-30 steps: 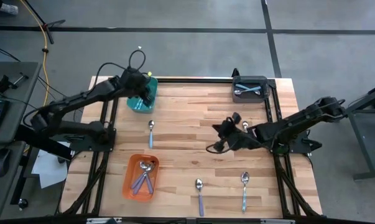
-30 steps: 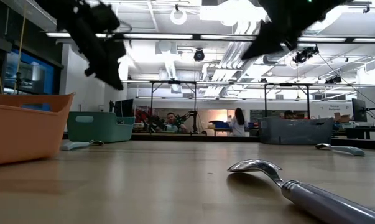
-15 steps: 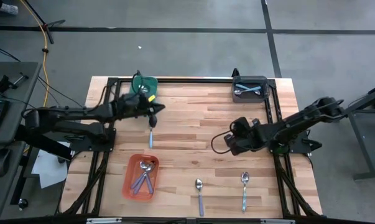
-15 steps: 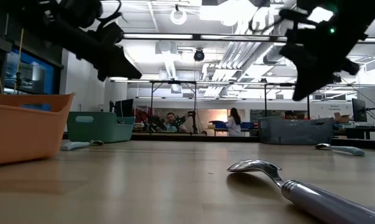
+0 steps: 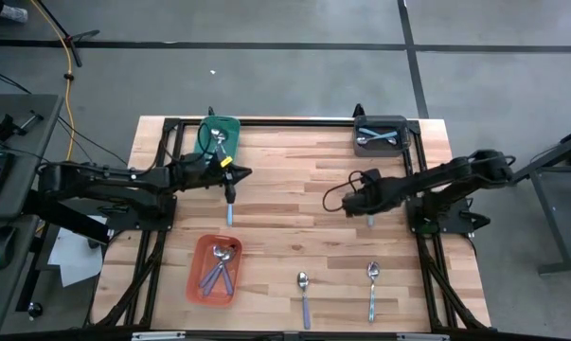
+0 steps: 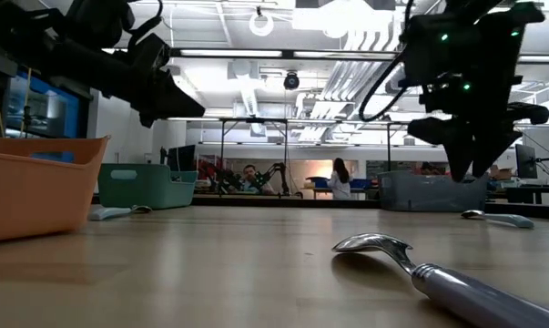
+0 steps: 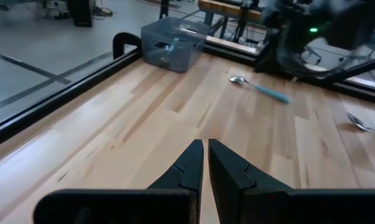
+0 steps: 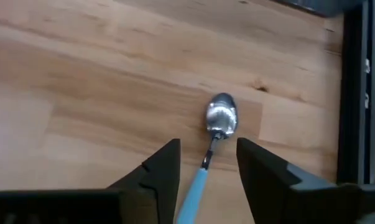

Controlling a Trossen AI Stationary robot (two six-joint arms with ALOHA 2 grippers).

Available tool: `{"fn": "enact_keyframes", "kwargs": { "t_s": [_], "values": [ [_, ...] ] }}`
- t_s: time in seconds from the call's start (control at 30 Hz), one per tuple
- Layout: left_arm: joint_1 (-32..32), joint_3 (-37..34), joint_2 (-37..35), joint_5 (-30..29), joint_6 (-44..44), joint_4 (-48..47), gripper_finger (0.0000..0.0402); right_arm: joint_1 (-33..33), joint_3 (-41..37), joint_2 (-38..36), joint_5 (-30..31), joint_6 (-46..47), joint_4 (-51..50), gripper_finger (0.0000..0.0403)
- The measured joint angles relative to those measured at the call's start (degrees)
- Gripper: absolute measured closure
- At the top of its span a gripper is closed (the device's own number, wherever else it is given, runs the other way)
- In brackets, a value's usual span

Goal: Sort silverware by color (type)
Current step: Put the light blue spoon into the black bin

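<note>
My right gripper [image 8: 207,163] is open and points down over a light-blue-handled spoon [image 8: 219,117] lying flat on the wood right of the table's middle. Its fingers are still above the handle without touching it. In the high view this gripper [image 5: 357,202] hides most of that spoon. My left gripper [image 7: 206,155] is shut and holds nothing. It hovers [image 5: 236,175] just beyond another blue-handled spoon [image 5: 229,206]. Two more spoons [image 5: 304,294] [image 5: 371,289] lie near the front edge.
A teal bin [image 5: 219,133] with a spoon in it stands at the far left and a grey bin [image 5: 381,134] with spoons at the far right. An orange bin [image 5: 216,270] with purple-handled spoons sits front left. A black frame [image 5: 413,161] borders the table.
My left gripper has left the teal bin and come toward the near edge, stopping over the blue-handled spoon left of centre; a spoon now shows in the teal bin. My right gripper has swung toward the far-right side and turned to point down over its spoon.
</note>
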Motion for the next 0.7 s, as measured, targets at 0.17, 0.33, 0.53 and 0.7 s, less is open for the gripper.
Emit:
{"fn": "enact_keyframes", "kwargs": {
  "t_s": [0.17,0.33,0.53,0.7],
  "values": [
    [-2.05,0.0,0.0,0.04,0.25,0.69,0.0387,-3.87,-1.06,-0.09,-3.33,-0.73,2.29,0.0258],
    [-4.06,0.02,-0.01,0.06,0.98,1.57,0.0387,-5.54,-8.52,-0.44,-8.49,-1.65,13.57,0.0258],
    [-6.47,0.04,-0.02,0.08,1.06,0.98,0.0387,-6.67,-14.09,-0.9,-11.38,0.47,19.64,0.0258],
    [-7.38,0.04,0.09,-0.71,3.0,2.16,0.0387,-9.36,-14.21,-1.01,-12.33,-4.87,20.58,0.0279]
  ]
}}
